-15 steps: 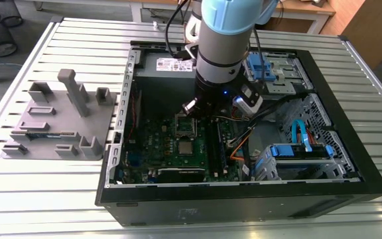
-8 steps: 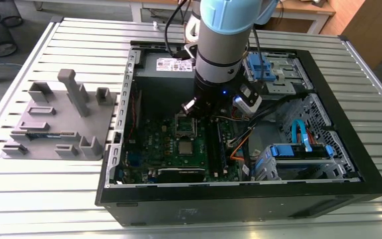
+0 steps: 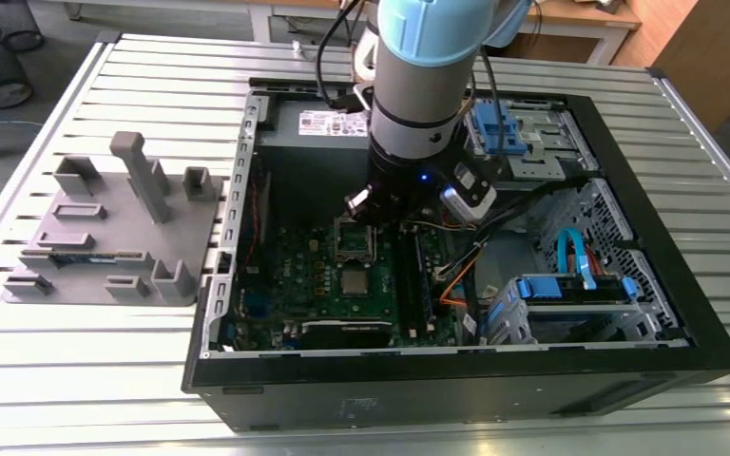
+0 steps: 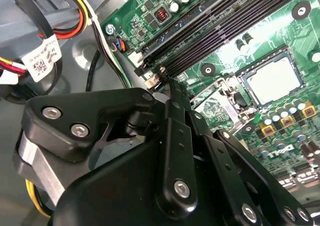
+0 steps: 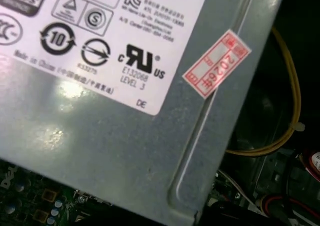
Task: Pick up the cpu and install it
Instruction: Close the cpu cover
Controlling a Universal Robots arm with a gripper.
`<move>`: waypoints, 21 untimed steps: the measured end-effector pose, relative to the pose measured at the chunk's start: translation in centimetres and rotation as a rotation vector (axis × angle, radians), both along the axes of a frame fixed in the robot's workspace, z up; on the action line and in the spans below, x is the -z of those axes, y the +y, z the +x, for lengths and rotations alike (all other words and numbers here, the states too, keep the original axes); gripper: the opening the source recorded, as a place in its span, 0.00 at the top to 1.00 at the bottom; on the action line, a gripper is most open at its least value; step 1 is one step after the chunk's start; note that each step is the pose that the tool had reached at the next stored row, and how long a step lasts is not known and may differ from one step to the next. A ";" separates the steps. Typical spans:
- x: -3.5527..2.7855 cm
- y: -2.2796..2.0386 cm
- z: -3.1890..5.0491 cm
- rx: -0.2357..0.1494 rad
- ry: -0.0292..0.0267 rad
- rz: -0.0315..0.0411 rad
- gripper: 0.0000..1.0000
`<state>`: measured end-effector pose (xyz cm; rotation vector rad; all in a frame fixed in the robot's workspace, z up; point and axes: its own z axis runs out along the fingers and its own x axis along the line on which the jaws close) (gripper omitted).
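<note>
The cpu point(image 3: 356, 281) is a small silvery square that lies flat in the metal-framed socket of the green circuit board point(image 3: 301, 275) inside the open computer case. The second wrist view shows the cpu point(image 4: 272, 78) from close up, with the socket's frame around it. My gripper point(image 3: 375, 211) hangs over the board just behind the socket, beside the black memory slots point(image 4: 210, 35). Its black fingers point(image 4: 170, 100) come together at the tip near one end of those slots, with nothing seen between them.
A grey block tray point(image 3: 99, 237) holding a thin green memory stick point(image 3: 80, 256) sits at the exterior view's left. The grey power supply point(image 3: 320, 123) point(image 5: 100, 151) stands behind the gripper. Cables point(image 4: 75, 20) and blue drive cages point(image 3: 568, 290) crowd the case's right side.
</note>
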<state>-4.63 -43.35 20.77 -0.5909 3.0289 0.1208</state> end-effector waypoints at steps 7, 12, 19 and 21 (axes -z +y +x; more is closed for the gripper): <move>0.01 0.03 0.00 0.005 0.0000 0.0141 0.89; 0.03 0.02 -0.01 0.005 0.0001 0.0553 0.89; 0.18 0.01 -0.02 0.005 0.0001 0.0647 0.89; 0.25 0.00 -0.04 0.005 0.0002 0.0647 0.89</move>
